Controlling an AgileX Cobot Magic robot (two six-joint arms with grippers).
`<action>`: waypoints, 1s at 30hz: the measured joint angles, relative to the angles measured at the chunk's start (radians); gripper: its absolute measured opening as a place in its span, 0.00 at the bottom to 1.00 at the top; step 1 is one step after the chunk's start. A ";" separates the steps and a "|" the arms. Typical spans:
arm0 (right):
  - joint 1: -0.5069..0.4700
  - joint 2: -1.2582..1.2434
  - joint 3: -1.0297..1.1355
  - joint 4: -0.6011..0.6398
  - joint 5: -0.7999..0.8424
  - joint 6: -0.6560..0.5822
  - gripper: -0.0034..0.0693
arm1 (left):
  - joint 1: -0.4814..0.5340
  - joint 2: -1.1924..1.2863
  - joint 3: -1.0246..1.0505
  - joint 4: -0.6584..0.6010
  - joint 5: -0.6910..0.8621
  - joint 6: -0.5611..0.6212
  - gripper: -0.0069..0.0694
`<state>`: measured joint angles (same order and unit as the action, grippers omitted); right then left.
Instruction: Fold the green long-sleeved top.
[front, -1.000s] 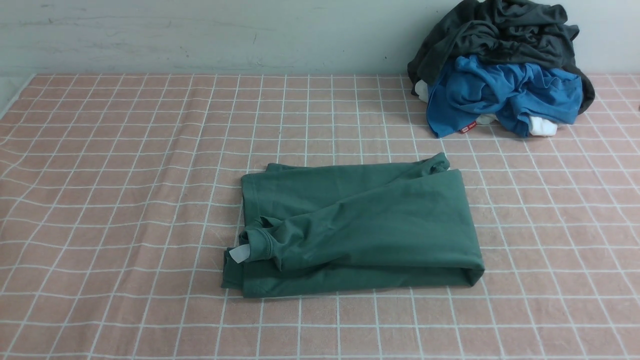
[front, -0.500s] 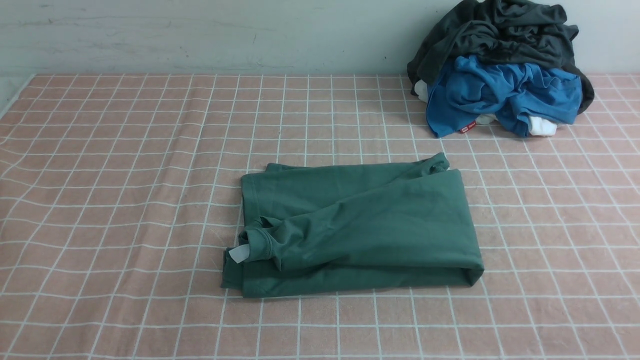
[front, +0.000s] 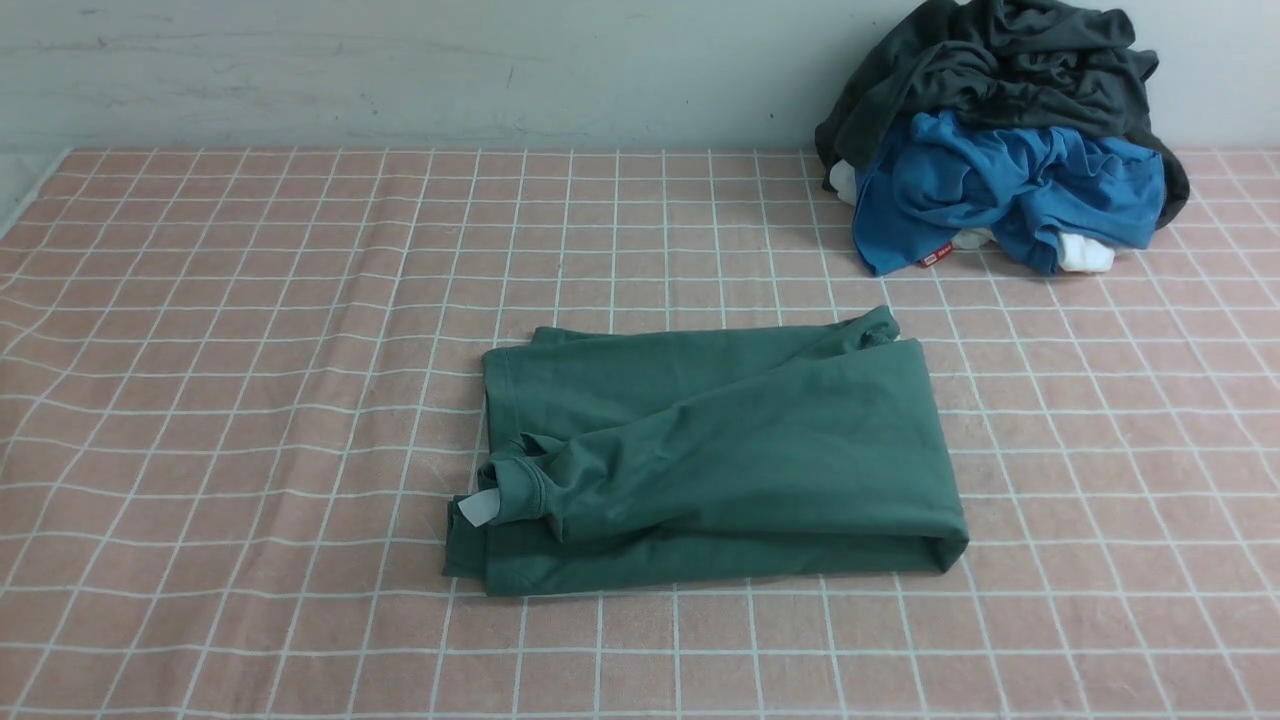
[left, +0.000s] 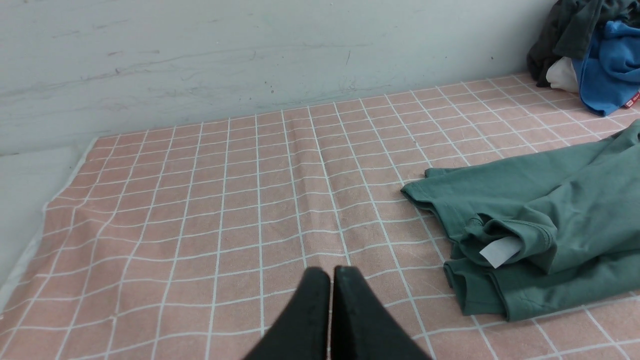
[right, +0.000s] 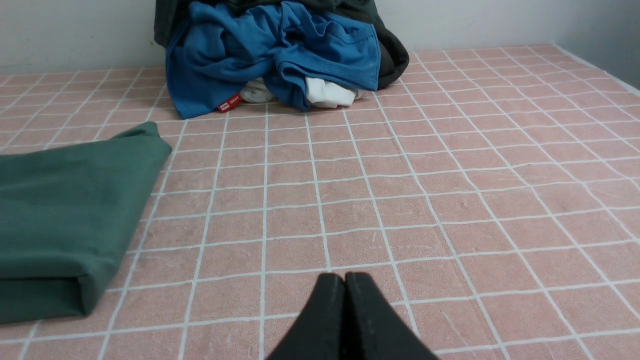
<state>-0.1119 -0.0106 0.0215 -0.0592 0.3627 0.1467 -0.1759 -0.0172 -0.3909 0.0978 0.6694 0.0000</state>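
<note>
The green long-sleeved top (front: 715, 450) lies folded into a compact rectangle in the middle of the pink checked cloth, a ribbed cuff and a small white tag (front: 477, 508) showing at its left end. Neither arm appears in the front view. In the left wrist view my left gripper (left: 331, 272) is shut and empty, over bare cloth well short of the top (left: 540, 220). In the right wrist view my right gripper (right: 344, 278) is also shut with nothing in it, over bare cloth, the top's folded end (right: 70, 220) off to one side.
A pile of clothes sits at the back right against the wall: a dark charcoal garment (front: 1000, 60) over a bright blue one (front: 1010, 190), with bits of white fabric (front: 1085, 255). The cloth's left edge (front: 30, 195) meets a pale surface.
</note>
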 joint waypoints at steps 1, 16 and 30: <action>0.000 0.000 0.000 0.004 0.000 0.000 0.03 | 0.000 0.000 0.000 0.000 0.001 0.000 0.09; 0.022 0.000 0.000 0.028 0.003 0.000 0.03 | 0.000 0.000 0.000 0.000 0.009 0.000 0.09; 0.030 0.000 0.000 0.028 0.003 0.000 0.03 | 0.000 0.000 0.000 0.000 0.009 0.000 0.09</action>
<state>-0.0817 -0.0106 0.0215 -0.0316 0.3655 0.1467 -0.1759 -0.0172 -0.3909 0.0978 0.6786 0.0000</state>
